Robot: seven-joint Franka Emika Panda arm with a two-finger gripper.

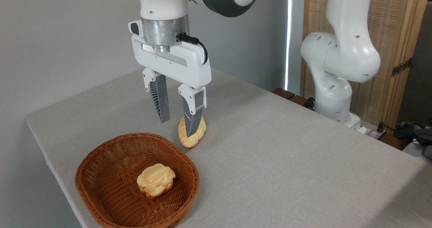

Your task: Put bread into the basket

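Claw [177, 121] hung open, empty, in front of braided bread [192, 133] on desk [287, 153] beside wicker basket [101, 160] holding a bun [156, 180].

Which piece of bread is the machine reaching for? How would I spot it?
Find the brown wicker basket near the front of the grey table. Just behind its rim, on the cloth, lies the bread, behind the open end effector. It is long and braided, unlike the rounder bun inside the basket.
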